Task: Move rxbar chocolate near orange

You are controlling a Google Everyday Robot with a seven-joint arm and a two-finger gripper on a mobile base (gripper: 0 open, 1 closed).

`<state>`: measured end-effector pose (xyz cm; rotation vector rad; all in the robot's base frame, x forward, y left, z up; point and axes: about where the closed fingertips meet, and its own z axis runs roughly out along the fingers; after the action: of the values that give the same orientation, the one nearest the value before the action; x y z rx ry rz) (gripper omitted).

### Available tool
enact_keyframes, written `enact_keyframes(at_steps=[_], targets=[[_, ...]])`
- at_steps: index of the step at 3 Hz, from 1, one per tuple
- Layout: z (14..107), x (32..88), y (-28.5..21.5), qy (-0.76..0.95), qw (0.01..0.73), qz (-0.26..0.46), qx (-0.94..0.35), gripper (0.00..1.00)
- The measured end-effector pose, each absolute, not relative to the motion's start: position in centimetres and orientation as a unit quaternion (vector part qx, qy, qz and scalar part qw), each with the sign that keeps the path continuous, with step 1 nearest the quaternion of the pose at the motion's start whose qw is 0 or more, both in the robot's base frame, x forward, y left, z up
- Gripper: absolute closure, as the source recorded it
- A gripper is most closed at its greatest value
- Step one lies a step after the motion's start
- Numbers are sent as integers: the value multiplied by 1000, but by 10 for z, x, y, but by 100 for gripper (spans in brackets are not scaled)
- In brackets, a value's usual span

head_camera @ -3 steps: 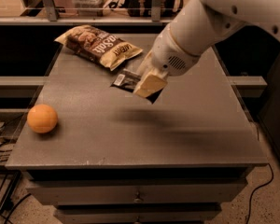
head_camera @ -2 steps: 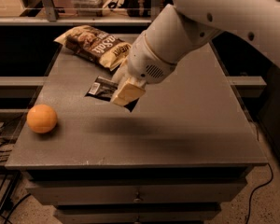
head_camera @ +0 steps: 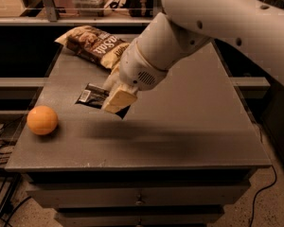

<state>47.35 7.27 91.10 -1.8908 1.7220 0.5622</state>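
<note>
The rxbar chocolate is a flat black wrapper with a pale label at its left end. It sticks out to the left from between the tan fingers of my gripper, which is shut on it and holds it just above the grey table. The orange sits on the table near the front left edge, to the left of the bar and a little nearer the front. My gripper hides the middle of the bar.
A brown-and-tan snack bag lies at the back left of the table, behind the gripper. My white arm reaches in from the upper right. Drawers sit under the table front. Cables lie on the floor at the left.
My gripper has moved left and toward the front with the bar in it, bringing the bar closer to the orange. The orange and the snack bag have not moved.
</note>
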Motion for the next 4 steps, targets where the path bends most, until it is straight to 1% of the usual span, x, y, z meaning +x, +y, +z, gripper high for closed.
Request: enact_keyframes(at_steps=[1,2,4], targets=[[891,466,95,620,247,245,-703,82],[872,460,112,609,233,271,-708,59],[846,454,130,603,212,296,-709,12]])
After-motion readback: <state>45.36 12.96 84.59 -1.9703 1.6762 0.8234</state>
